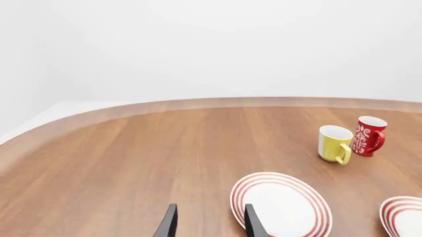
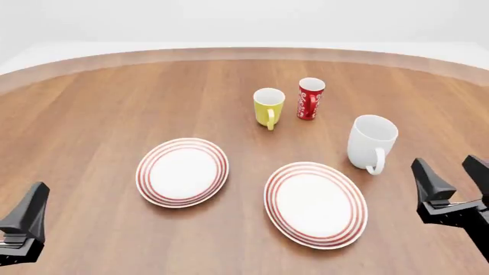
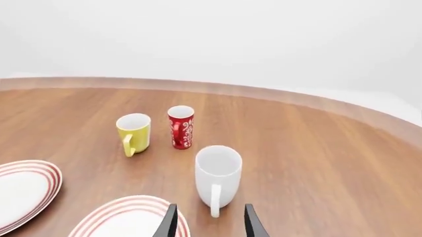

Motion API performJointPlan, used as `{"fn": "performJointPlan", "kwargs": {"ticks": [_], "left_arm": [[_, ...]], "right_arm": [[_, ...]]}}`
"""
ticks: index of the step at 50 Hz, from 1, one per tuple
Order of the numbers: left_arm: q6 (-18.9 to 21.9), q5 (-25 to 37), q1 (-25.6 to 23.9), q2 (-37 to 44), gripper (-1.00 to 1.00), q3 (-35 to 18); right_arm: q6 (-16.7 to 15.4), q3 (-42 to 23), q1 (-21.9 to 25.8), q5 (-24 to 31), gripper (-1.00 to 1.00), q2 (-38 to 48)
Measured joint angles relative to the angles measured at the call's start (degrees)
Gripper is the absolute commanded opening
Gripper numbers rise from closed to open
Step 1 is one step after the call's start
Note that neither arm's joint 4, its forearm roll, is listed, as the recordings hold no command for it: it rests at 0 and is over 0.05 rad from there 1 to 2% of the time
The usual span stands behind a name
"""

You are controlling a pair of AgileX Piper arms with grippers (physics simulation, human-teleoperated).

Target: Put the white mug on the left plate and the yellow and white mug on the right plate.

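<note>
A: On the table [image 2: 91, 103], biggest first: two plates, nothing on either. Left plate [image 2: 182, 172] sits front-left, right plate [image 2: 315, 204] front-centre.

B: And the mugs?

A: White mug [image 2: 371, 141] stands upright just beyond the right plate's far-right edge, handle pointing back toward the arms' side. Yellow mug [image 2: 268, 106] is further back, near centre, just beside a red cup [image 2: 310, 98], prob. not touching.

B: Grippers?

A: Right gripper [image 2: 458, 180] has fingers spread, holding nothing. Left gripper [image 1: 209, 221] also spread and bare per its wrist cam; front view shows only one finger, low at the left edge.

B: Which arm for the white mug?

A: Right, I'd say. Mug lies just ahead and a bit left of it, dead between the fingers in the wrist cam. Left arm's well apart, past both plates.
</note>
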Motion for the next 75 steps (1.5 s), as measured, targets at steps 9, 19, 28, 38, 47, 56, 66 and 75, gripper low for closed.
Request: {"fn": "performJointPlan", "kwargs": {"ticks": [9, 19, 28, 38, 47, 56, 66, 75], "left_arm": [[0.0, 0.0, 0.0, 0.0, 1.0, 0.0], [0.0, 0.0, 0.0, 0.0, 1.0, 0.0], [0.0, 0.0, 0.0, 0.0, 1.0, 0.0], [0.0, 0.0, 0.0, 0.0, 1.0, 0.0], [0.0, 0.0, 0.0, 0.0, 1.0, 0.0], [0.0, 0.0, 0.0, 0.0, 1.0, 0.0], [0.0, 0.0, 0.0, 0.0, 1.0, 0.0], [0.0, 0.0, 0.0, 0.0, 1.0, 0.0]], "right_arm": [[-0.2, -0.7, -0.3, -6.5, 1.0, 7.7], [-0.5, -1.3, -0.7, -13.7, 1.0, 16.5], [-0.7, -2.3, -0.8, -20.3, 1.0, 25.1], [-0.9, -3.5, -1.1, -25.8, 1.0, 33.0], [-1.1, -4.7, -1.3, -29.0, 1.0, 38.4], [-1.1, -5.7, -1.4, -32.1, 1.0, 43.6], [-1.1, -6.6, -1.8, -35.3, 1.0, 48.9], [-1.2, -7.7, -2.0, -37.2, 1.0, 52.7]]}}
